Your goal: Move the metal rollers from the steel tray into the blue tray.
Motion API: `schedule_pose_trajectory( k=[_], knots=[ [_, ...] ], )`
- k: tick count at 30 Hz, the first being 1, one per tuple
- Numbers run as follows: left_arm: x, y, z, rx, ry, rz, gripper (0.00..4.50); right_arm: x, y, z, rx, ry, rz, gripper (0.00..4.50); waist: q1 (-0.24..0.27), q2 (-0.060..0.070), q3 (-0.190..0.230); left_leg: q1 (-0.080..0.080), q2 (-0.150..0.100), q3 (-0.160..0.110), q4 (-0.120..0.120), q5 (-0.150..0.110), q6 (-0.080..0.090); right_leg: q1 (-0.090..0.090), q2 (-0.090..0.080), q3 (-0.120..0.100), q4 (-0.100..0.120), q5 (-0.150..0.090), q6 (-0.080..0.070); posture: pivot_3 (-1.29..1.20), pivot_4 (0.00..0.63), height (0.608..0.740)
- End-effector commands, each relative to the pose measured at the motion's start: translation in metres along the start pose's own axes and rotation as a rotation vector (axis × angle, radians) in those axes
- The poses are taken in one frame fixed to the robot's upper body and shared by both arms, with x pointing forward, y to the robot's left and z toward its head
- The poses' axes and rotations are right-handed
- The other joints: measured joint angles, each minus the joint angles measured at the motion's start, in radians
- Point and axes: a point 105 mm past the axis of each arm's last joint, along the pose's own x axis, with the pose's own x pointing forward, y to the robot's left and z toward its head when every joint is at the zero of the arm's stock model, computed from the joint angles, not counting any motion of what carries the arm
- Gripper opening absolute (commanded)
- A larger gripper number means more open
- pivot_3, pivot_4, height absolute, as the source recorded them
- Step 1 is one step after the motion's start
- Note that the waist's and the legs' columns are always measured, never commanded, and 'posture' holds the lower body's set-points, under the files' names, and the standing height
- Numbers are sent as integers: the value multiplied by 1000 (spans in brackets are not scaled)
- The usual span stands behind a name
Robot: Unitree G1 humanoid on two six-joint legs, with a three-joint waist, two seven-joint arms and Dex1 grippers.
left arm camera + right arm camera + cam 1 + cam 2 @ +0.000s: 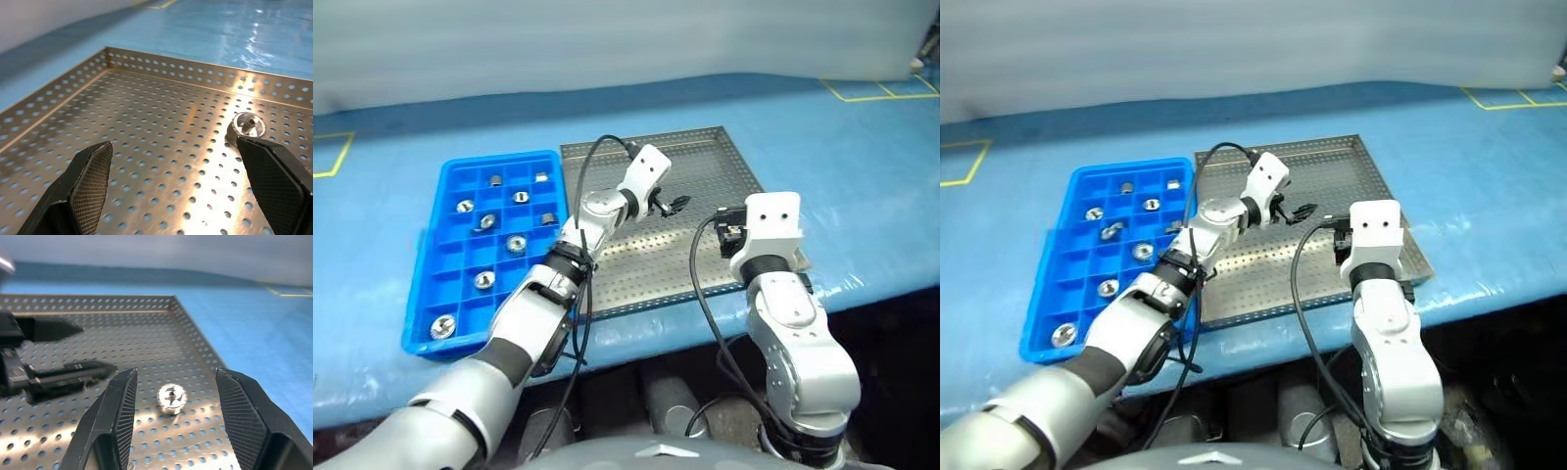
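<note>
The steel tray (705,162), perforated with a low rim, sits on the blue bench (862,176); the blue tray (450,196) lies just beside it, on my left, with several metal rollers (516,244) in its compartments. One shiny roller (171,398) remains on the steel tray, ahead of my right hand (173,431), between its parted, empty fingers. My left hand (181,191) hovers wide open, this roller near one fingertip.

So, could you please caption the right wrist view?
Open right gripper poised over one shiny metal roller on the perforated steel tray.
</note>
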Motion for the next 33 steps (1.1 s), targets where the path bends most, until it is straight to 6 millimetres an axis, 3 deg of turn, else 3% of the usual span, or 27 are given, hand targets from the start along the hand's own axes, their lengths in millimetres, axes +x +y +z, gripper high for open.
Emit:
schedule_pose_trajectory(
  k=[1, 6, 11, 17, 21, 27, 28, 33],
  knots=[
    [9, -3, 12, 29, -15, -1, 4406, -16, -2, 24, 33, -126, 17, 2662, -56, 0, 0, -1, -1, 0, 0, -1, 2, 0, -1, 0, -2, 0, 1, -652, 150, 740],
    [15, 0, 4, 71, 50, 64, 4406, -25, 0, 20, 20, -136, 30, 2662, -208, 0, 0, 0, -6, 1, 0, -4, 7, 1, -8, 1, -1, -4, 8, -736, 150, 740],
    [10, 20, -9, 63, 103, 222, 4406, -29, -8, 12, 16, -122, -27, 2662, -344, -2, 1, 7, -14, 4, 0, -5, 13, 9, -18, 1, 1, -5, 14, -770, 150, 740],
    [3, 34, -17, 38, 111, 341, 4406, -30, -9, 8, 26, -103, -34, 2662, -464, -6, 4, 22, -15, 7, 0, -8, 10, 25, -30, -1, -2, -3, 20, -762, 150, 740],
    [-2, 44, -20, 25, 114, 409, 4406, -30, -7, 7, 15, -94, -21, 2662, -495, -10, 6, 31, -15, 7, 0, -8, 11, 38, -37, -7, -4, -4, 17, -746, 150, 740],
    [-11, 60, -18, 3, 93, 530, 4406, -29, -4, 6, 17, -84, -3, 2662, -506, -11, 6, 31, -15, 13, 0, -8, 14, 39, -53, -23, -6, -2, 21, -737, 150, 740],
    [-12, 62, -18, 3, 90, 542, 4406, -29, -4, 6, 16, -83, -1, 2662, -506, -11, 6, 31, -15, 14, 0, -7, 15, 39, -54, -24, -6, 1, 27, -737, 150, 740],
    [-16, 69, -19, 12, 106, 597, 4406, -29, -4, 5, 16, -77, -1, 2662, -500, -11, 6, 31, -15, 16, -1, -8, 16, 39, -52, -26, -6, 1, 28, -736, 150, 740]
  ],
)
